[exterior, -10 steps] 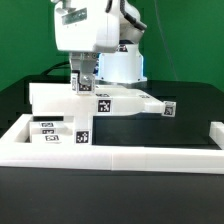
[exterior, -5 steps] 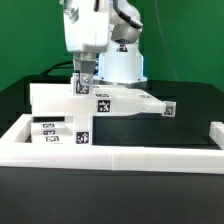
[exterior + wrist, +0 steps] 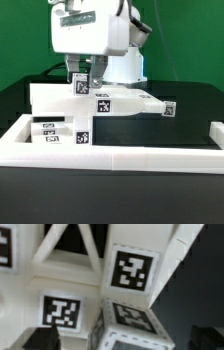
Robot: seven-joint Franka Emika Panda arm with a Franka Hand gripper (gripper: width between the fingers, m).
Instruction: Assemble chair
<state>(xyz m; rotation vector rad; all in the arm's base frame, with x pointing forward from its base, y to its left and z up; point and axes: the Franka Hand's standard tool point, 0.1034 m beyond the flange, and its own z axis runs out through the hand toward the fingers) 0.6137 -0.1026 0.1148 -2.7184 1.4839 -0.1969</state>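
Bright even light, wrist view blurred

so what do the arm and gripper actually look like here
The arm is glossy white, built from smooth rounded shells. Its wrist end is a boxy white housing with a few small dark details near the top. The gripper has two short grey fingers, flat-sided and blunt at the tips. A black cable runs along the arm; no readable marking shows clearly at this size.

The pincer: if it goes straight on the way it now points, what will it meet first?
Probably the chair: its tagged white part lies just below the open pincer, and the wrist view shows it close ahead. Depth is unclear, so the exact contact spot is uncertain.
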